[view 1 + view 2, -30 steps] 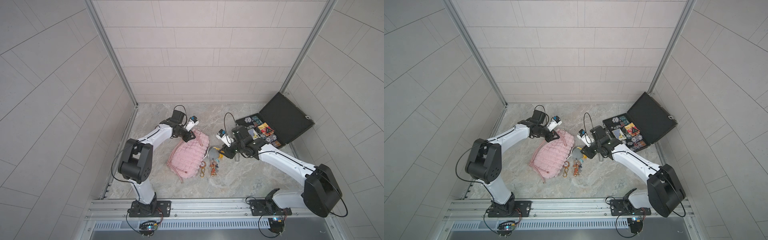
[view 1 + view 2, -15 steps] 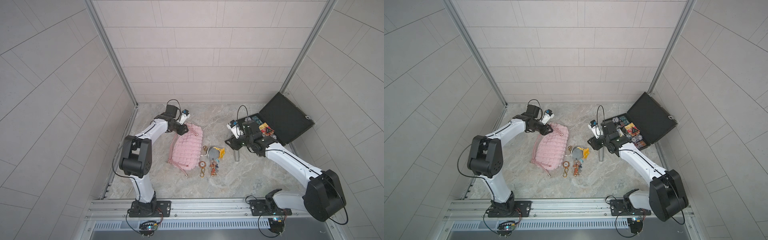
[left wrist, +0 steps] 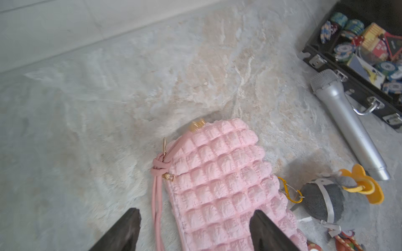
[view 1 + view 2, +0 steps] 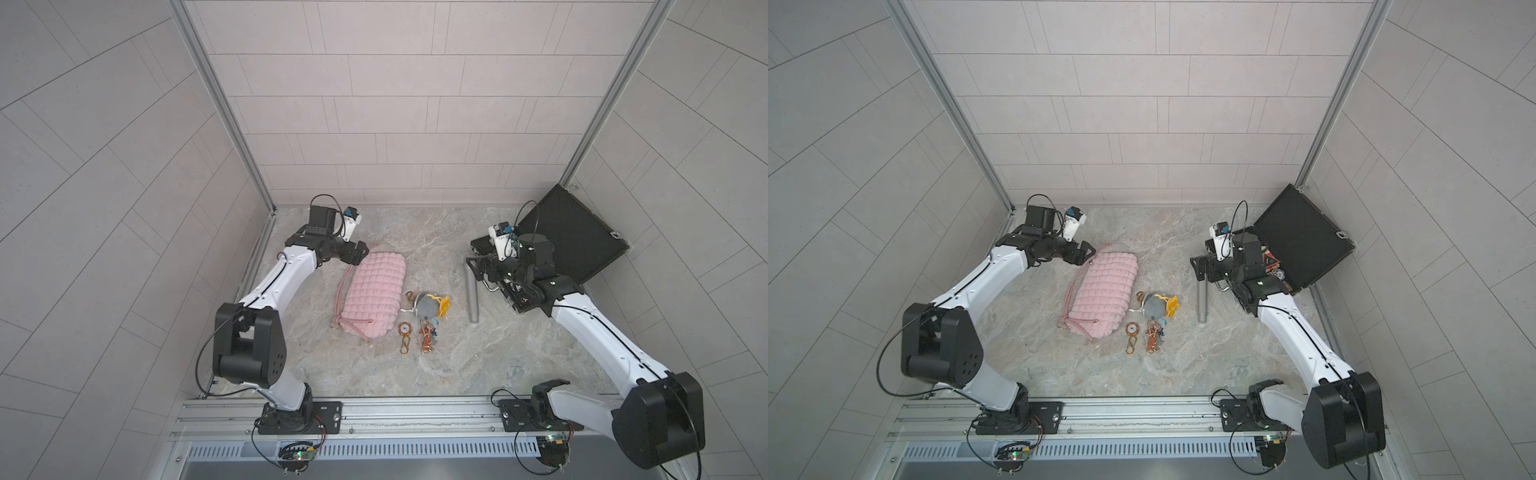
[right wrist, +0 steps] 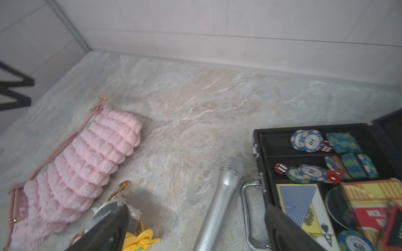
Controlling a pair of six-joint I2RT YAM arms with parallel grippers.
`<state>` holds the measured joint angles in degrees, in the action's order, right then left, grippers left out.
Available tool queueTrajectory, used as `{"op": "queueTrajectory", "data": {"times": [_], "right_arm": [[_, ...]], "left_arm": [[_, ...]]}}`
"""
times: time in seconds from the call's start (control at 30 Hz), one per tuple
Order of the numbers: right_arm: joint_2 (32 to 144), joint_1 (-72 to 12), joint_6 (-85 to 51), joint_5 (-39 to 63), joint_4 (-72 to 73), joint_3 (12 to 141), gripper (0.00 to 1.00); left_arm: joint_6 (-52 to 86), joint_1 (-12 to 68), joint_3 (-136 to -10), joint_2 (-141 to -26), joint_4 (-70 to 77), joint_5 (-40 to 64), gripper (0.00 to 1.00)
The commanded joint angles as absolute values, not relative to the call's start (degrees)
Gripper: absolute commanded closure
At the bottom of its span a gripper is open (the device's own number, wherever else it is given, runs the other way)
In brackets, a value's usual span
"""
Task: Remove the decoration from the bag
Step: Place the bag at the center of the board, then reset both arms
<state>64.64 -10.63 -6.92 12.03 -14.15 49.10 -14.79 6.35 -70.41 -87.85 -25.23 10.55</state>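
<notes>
The pale-pink quilted bag [image 4: 374,297] [image 4: 1104,297] lies flat on the table, its cord strap [image 3: 157,195] along one side. Beside its other edge lies the decoration [image 4: 430,305] [image 4: 1158,305], a grey plush with yellow-orange parts [image 3: 326,200] [image 5: 139,239] and an orange carabiner [image 3: 290,191] close to the bag; I cannot tell whether it is clipped on. My left gripper [image 4: 353,253] [image 3: 195,211] hovers open over the bag's far end [image 3: 217,173]. My right gripper [image 4: 478,259] [image 5: 195,206] is open and empty above the table.
A silver microphone [image 4: 471,295] [image 5: 219,200] lies between the decoration and an open black case [image 4: 573,245] [image 5: 258,156] of poker chips and cards at the back right. A round charm [image 4: 404,330] and a red charm [image 4: 428,336] lie near the bag.
Both grippers have opened and drawn apart toward the back, left off the bag's end, right away from the decoration. The bag has swung round and settled flat.
</notes>
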Motion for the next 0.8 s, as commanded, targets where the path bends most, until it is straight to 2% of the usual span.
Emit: {"op": "queueTrajectory", "data": {"times": [0.0,0.03,0.07,0.1,0.27,0.37,0.6,0.77], "right_arm": [[62.0,-7.9,-8.6,6.5,-9.5,45.6,0.0],[61.4,-7.1,-8.6,4.6,-7.9,44.2,0.0],[60.9,-6.7,-8.7,3.1,-6.0,42.4,0.0],[60.8,-6.1,-8.8,2.2,-3.6,40.9,0.0],[62.5,-5.7,-9.2,-6.4,9.4,32.0,0.0],[65.2,-5.0,-8.1,-10.1,15.8,28.9,0.0],[72.7,-2.8,-9.1,-10.8,27.9,24.9,0.0],[78.4,-0.9,-6.5,-8.3,36.1,24.2,0.0]], "left_arm": [[-9.0,3.5,-63.9,-83.3,-18.4,3.8,0.19],[-7.8,3.2,-61.9,-82.2,-15.7,1.7,0.19],[-6.3,3.2,-60.0,-81.6,-13.0,-0.1,0.05],[-5.0,3.1,-58.0,-81.4,-10.3,-1.7,0.01],[6.1,2.9,-45.1,-80.2,7.9,-9.9,0.0],[8.2,2.7,-40.0,-80.3,15.2,-14.0,0.0],[7.5,0.1,-35.2,-78.4,21.9,-11.2,0.0],[9.2,-1.9,-31.3,-76.4,24.5,-13.1,0.0]]}}
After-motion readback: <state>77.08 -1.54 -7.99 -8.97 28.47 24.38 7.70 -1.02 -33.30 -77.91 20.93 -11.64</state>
